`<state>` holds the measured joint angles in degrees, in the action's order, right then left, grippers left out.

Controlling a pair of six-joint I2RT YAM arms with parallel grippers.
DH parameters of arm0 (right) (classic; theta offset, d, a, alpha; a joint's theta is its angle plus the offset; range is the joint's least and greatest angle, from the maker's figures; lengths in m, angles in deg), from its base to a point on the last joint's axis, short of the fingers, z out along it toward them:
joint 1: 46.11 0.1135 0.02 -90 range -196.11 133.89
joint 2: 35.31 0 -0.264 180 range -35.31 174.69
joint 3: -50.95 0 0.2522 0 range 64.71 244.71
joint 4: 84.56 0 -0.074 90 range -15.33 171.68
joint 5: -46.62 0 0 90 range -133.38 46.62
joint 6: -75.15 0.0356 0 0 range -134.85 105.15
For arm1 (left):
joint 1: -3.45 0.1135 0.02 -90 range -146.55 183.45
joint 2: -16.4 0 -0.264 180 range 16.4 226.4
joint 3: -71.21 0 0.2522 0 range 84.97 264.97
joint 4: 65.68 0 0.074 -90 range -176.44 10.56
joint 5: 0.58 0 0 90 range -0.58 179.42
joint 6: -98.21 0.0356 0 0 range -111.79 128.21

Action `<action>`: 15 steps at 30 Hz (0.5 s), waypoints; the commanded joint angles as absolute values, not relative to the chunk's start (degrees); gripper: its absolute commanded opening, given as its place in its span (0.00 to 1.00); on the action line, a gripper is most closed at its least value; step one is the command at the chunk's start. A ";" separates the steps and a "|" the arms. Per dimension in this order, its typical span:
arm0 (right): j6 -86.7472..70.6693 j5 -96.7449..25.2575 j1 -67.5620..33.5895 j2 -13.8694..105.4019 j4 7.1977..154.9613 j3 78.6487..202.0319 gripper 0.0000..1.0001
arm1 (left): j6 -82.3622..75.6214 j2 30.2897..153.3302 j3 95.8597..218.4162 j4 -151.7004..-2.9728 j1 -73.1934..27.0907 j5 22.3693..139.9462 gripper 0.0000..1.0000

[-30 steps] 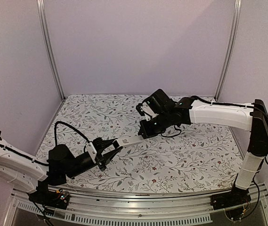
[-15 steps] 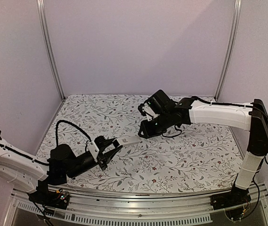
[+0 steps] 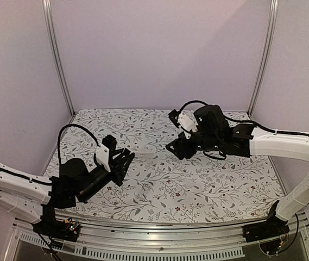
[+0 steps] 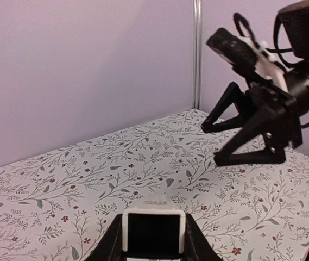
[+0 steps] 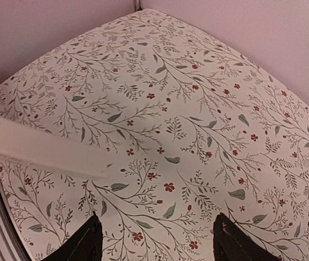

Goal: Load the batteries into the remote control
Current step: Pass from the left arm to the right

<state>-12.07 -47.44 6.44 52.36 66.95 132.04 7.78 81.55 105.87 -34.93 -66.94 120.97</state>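
White and slim, the long rectangular plastic remote control (image 3: pixel 143 152) juts out of the left hand (image 3: pixel 127 158), which pinches it by one end. Its free end points toward the right arm. In the left wrist view the bar's near end (image 4: pixel 154 231) sits squarely between the two black fingers, showing a dark rectangular face framed in white. It appears to be held up off the surface rather than resting on it.

Just beyond the remote control's free end, apart from it, hangs the right hand (image 3: pixel 175 148). Its fingers are spread and nothing is between them. Its own camera shows the white bar (image 5: pixel 40 148) crossing the left side, with only the flower-printed cloth tabletop (image 3: pixel 208 179) below.

No batteries can be seen in any view, on the cloth or in either hand. Whether any already sit inside the remote control cannot be told from these angles. As I judge it, the remote is merely being presented, and loading is either finished out of sight or not yet begun.
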 commanded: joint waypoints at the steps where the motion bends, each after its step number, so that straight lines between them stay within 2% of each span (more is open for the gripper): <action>1: -43.61 -37.78 13.26 43.56 99.75 115.60 0.79 | -1.23 83.79 112.29 -41.12 -67.42 131.95 0.00; 2: -47.25 -34.98 13.71 42.74 105.54 112.87 0.84 | -1.96 84.13 113.13 -41.77 -67.42 132.11 0.00; 4: -51.63 -31.46 13.85 42.80 110.99 112.32 0.87 | -3.27 84.55 113.89 -42.58 -67.32 132.13 0.00; 15: -60.42 -35.23 15.60 57.23 111.46 121.65 0.84 | -6.52 83.27 116.00 -47.05 -67.30 132.39 0.00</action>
<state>-54.91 -33.95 15.10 53.89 109.36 120.56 -5.00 84.04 114.49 -45.75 -66.94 131.13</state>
